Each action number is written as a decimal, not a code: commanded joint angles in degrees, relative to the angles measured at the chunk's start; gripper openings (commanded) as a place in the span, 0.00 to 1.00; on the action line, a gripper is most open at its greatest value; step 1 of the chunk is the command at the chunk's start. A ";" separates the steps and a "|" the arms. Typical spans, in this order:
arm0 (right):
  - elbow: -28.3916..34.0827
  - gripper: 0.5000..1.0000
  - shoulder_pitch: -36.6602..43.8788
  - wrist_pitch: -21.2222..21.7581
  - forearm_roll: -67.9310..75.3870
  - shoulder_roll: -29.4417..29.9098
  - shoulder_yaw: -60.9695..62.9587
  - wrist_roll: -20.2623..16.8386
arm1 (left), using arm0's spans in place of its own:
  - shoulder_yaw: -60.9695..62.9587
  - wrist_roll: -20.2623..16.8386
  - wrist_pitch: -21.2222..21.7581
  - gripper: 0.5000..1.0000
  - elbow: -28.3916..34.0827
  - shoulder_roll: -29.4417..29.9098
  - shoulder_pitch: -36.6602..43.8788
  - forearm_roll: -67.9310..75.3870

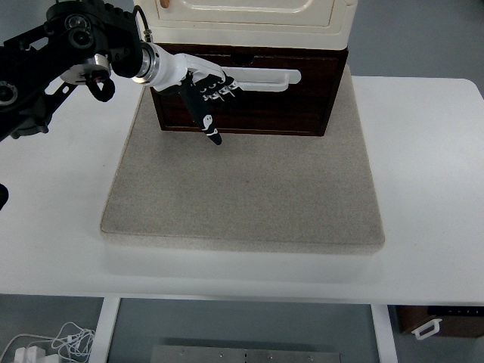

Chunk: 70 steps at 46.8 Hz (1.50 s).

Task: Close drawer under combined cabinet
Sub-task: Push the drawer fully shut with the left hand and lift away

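Top view: left hand [203, 89], fingers loosely spread and holding nothing, rests against the drawer [249, 98] front at its left end, beneath the cabinet [253, 19]; the long white handle [265, 79] runs rightward from it.

— What is cut off?
— The cabinet [253, 19] runs past the top edge; the left arm [45, 60] leaves the left edge.
— Anything hidden?
— The left hand [200, 87] covers the drawer handle's [265, 78] left end.
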 commanded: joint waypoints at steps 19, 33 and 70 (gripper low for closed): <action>0.00 0.90 0.00 -0.01 0.00 0.00 0.00 0.00 | -0.45 0.00 0.00 1.00 -0.09 -0.03 0.59 1.42; 0.00 0.90 0.00 0.07 0.00 0.00 0.00 0.00 | -0.45 0.00 0.00 1.00 -1.23 -0.12 0.77 0.90; 0.00 0.90 0.00 -0.01 0.00 0.00 0.00 0.00 | -17.32 -13.81 0.00 1.00 -5.10 -5.75 2.09 -15.28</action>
